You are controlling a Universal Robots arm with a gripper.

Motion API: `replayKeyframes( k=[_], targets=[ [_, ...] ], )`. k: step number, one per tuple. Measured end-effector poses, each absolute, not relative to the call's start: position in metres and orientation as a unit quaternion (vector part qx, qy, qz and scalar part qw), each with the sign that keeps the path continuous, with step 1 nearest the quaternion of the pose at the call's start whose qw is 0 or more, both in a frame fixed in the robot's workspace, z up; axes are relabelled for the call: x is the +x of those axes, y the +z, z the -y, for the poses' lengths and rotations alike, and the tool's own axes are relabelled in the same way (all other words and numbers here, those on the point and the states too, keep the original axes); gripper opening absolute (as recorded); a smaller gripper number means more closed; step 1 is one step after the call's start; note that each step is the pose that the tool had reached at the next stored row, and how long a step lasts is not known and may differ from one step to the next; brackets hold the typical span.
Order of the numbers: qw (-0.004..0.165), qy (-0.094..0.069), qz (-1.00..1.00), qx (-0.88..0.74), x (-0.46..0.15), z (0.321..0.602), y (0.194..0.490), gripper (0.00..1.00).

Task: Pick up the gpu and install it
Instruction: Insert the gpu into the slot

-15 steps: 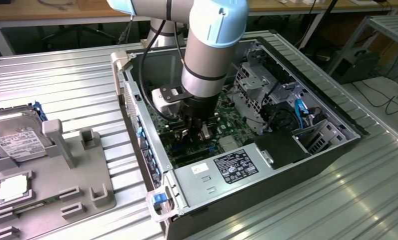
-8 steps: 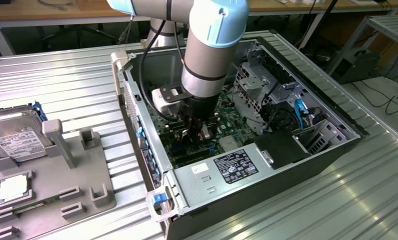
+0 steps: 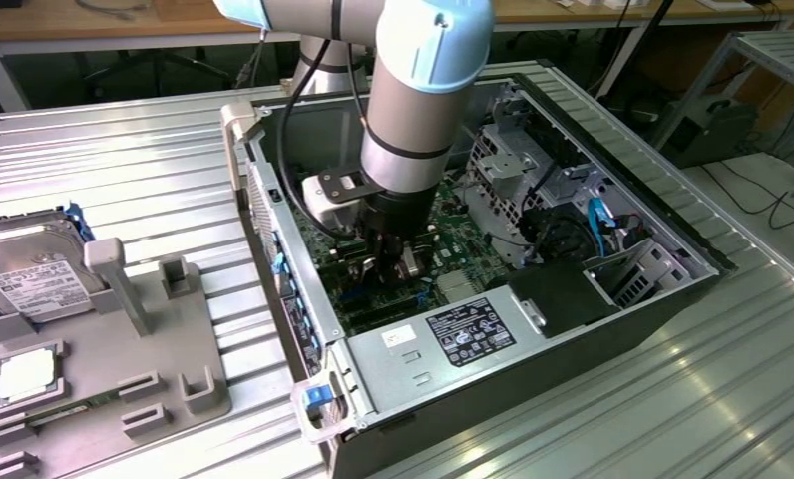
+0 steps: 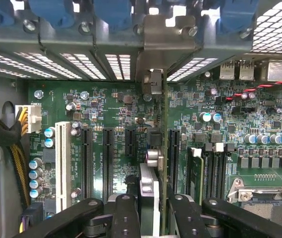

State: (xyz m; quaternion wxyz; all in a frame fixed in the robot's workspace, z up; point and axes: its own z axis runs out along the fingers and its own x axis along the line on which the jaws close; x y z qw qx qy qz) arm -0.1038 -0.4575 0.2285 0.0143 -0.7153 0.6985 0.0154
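My gripper [image 3: 394,261] reaches down inside the open computer case [image 3: 636,299], just above the green motherboard [image 3: 457,254]. In the wrist view the gripper [image 4: 150,210] is shut on the gpu [image 4: 149,181], which I see edge-on, standing upright between the black fingers [image 4: 123,215]. The card's silver end bracket [image 4: 161,39] lies against the case's rear slot panel. The card's lower edge sits over the motherboard between two black expansion slots [image 4: 130,148]; the slot directly beneath it is hidden by the card.
A grey fixture tray [image 3: 171,369] at the exterior view's left holds the silver hard drive [image 3: 31,274] and the processor chip [image 3: 29,371]. Inside the case are the power supply [image 3: 464,329], a drive cage [image 3: 504,170], memory slots [image 4: 215,173], the processor socket [image 4: 262,198] and a cable bundle [image 4: 2,134].
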Motion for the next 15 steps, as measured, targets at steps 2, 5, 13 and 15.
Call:
replayKeyframes(
  k=[2,5,13,15],
  targets=[
    [0.014,0.015,-0.698,-0.715,-0.1039,0.4573,0.2285,0.28],
    [0.013,0.015,-0.698,-0.715,-0.1039,0.4572,0.2258,0.28],
    [0.014,0.015,-0.698,-0.715,-0.1039,0.4573,0.2239,0.28],
    [0.014,0.015,-0.698,-0.715,-0.1039,0.4572,0.2238,0.28]
  ],
)
